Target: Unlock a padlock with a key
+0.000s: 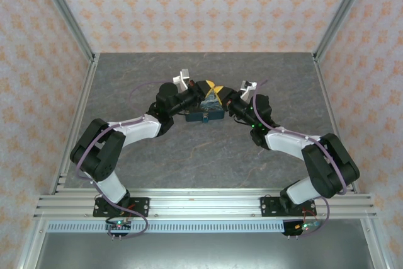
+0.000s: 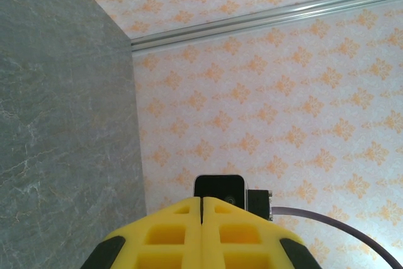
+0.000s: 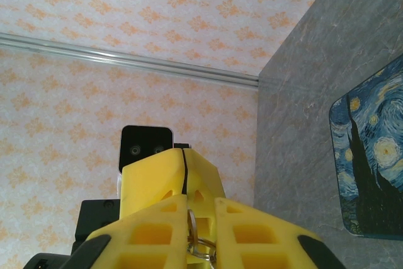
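Two arms meet nose to nose over the middle of the surface [image 1: 208, 155], above the dark blue swirly box [image 3: 371, 162].

Left gripper [image 2: 202, 203]: fingers pressed flat together, only a seam between them. Nothing shows in that seam, so I can't say whether it pinches anything thin.

Middle: a silvery ring [image 3: 191, 231] with a bit more metal below it sits where the two grippers meet, held off the surface. I take that for the key/padlock hardware, but can't tell which piece is the padlock and which the key (too small and mostly hidden by yellow).

Right gripper [image 3: 192, 218]: narrow, with the ring in the gap between its fingers. Can't tell whether it actually bites on the metal or just brackets it.

Risks as I read it:
- Right grip lands on the loose ring rather than a solid body: the part swings and the key won't line up.
- Both pieces are in mid-air with the fingertips nearly touching. A small offset jams the key at the slot or twists it out of the pinch.
- Any slip drops the hardware onto the box, and small metal there is awkward to re-grasp.
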Robot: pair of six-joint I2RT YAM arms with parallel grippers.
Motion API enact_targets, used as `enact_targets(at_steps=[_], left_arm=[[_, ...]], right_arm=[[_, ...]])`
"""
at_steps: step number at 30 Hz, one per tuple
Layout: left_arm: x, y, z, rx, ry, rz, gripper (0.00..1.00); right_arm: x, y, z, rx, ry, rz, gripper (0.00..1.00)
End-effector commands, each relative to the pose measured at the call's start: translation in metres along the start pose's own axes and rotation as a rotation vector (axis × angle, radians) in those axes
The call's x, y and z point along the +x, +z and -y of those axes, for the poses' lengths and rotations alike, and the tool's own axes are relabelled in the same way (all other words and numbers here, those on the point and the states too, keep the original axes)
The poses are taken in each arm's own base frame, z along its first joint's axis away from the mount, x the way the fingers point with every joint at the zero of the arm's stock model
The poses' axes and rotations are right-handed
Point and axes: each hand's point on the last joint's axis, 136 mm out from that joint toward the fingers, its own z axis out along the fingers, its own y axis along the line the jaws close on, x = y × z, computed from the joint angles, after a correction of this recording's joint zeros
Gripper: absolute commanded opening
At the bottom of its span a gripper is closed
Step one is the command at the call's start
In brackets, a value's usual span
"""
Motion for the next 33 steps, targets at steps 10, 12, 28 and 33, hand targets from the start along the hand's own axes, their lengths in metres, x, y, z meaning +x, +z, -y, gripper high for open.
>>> enact_targets(at_steps=[10, 12, 28, 33], left_arm=[[-0.004, -0.002, 0.005, 0.023, 0.005, 0.022, 0.0], [-0.004, -0.002, 0.006, 0.025, 0.006, 0.023, 0.0], [-0.002, -0.003, 0.006, 0.026, 0.009, 0.014, 0.0], [0.0, -0.004, 0.005, 0.022, 0.009, 0.011, 0.0]], right_arm=[[-0.002, 0.006, -0.009, -0.029, -0.023, 0.006, 0.0], [-0.002, 0.006, -0.01, -0.031, -0.023, 0.006, 0.0], [-0.015, 0.004, -0.01, 0.006, -0.081, 0.017, 0.3], [-0.027, 0.001, -0.006, 0.028, -0.102, 0.037, 0.34]])
